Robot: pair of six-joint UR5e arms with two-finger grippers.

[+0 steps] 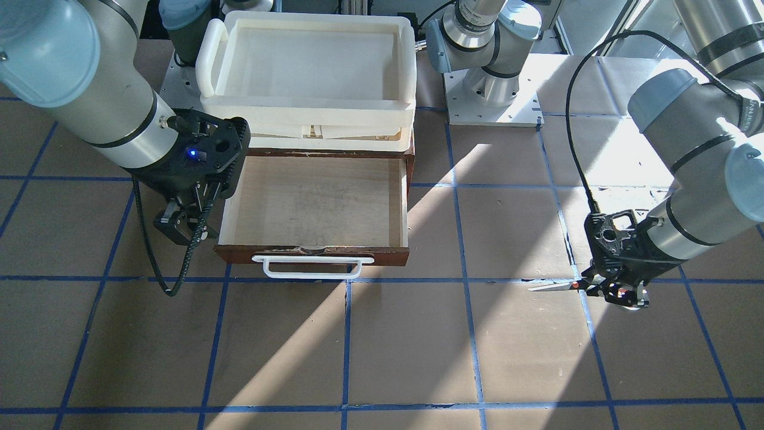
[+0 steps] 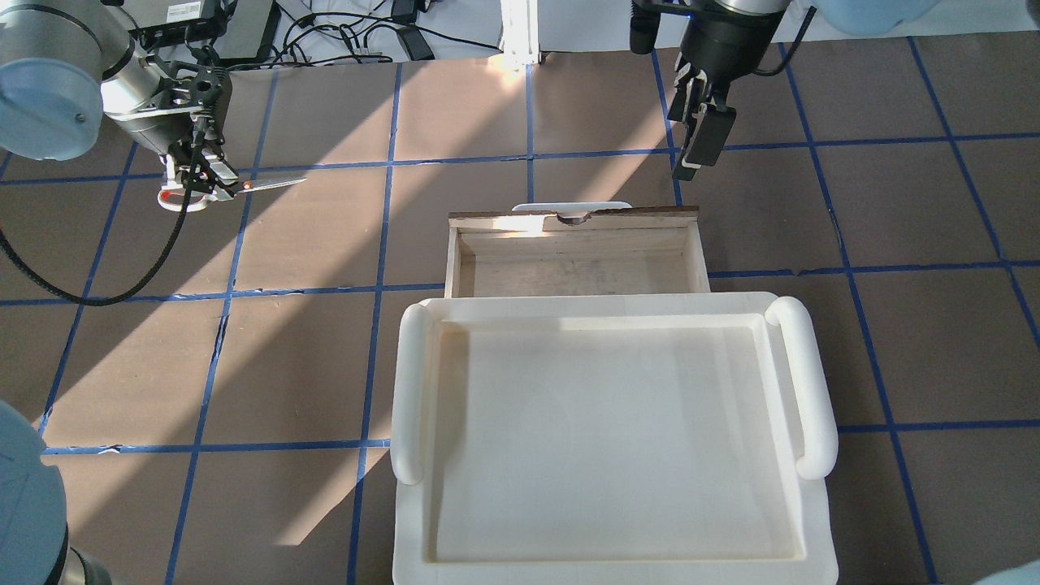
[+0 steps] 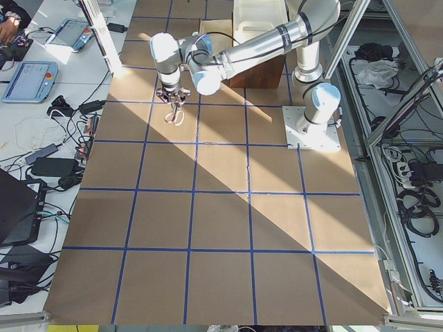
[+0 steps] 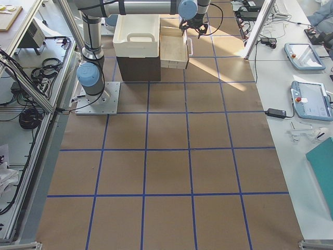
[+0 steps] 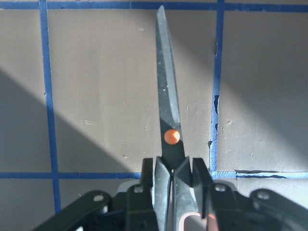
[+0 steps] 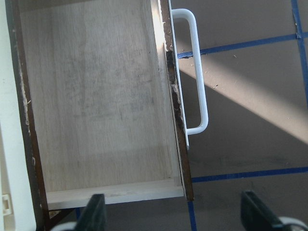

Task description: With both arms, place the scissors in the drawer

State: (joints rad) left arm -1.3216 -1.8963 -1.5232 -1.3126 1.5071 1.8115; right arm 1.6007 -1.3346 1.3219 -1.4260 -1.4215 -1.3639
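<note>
Table [image 1: 418, 358]: brown surface with a blue tape grid. It carries the drawer unit, and a cream tray [image 2: 601, 302] sits on top of that unit.
Drawer [image 1: 310, 200]: pulled out toward the operators' side. The pale plywood floor is bare, with nothing in it. The white bar handle [image 1: 310, 269] is free and no finger touches it.
Right arm [image 1: 89, 101]: reaches to the drawer's front corner on the robot's right.
Right gripper [image 6: 173, 216]: the 2 fingers stand wide apart and hold nothing. It hangs just beside the drawer front, past the end of the handle.
Left arm [image 1: 692, 179]: out over the table on the robot's left, well apart from the drawer.
Left gripper [image 2: 199, 175]: fingers clamped on the scissors just behind the pivot.
Scissors [image 5: 167, 96]: blades closed and pointing toward the drawer's side of the table, with the orange pivot dot [image 5: 172, 136] just clear of the fingertips. The handles are under the gripper. The scissors are off the table.
Done, by my reading: 2 steps, drawer opened and scissors gripped.
Left to do: carry the scissors across to the open drawer, lower them onto the plywood, and let go.
Progress estimate: about halfway, because the scissors are nowhere near the drawer yet.
</note>
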